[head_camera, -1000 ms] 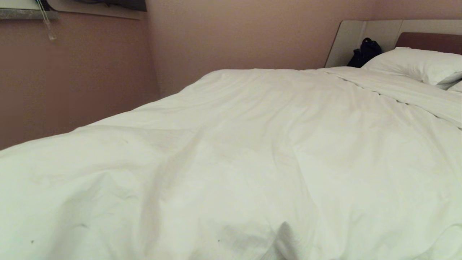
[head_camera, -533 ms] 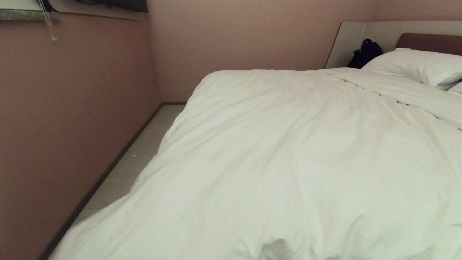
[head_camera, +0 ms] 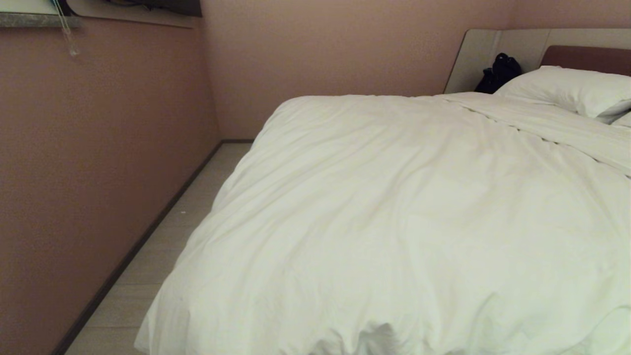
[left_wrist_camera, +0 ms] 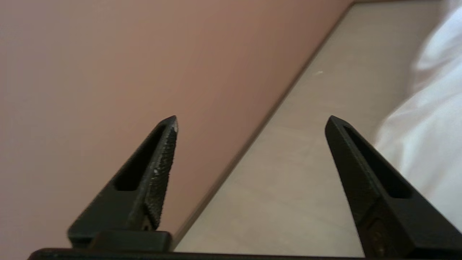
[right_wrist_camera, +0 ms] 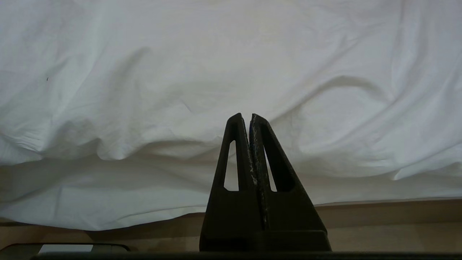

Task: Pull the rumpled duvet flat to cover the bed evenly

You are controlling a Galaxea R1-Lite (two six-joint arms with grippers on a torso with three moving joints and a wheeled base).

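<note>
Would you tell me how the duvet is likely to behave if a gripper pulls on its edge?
The duvet looks floppy: it drapes over the bed edge in soft folds, so a pull would probably stretch it locally, forming ridges. Its puffiness suggests lightness for its bulk. The smooth cloth might slip from a shallow pinch.

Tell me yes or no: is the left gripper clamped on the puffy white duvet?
No, the left gripper stands open and empty, with the duvet off to its side.
</note>
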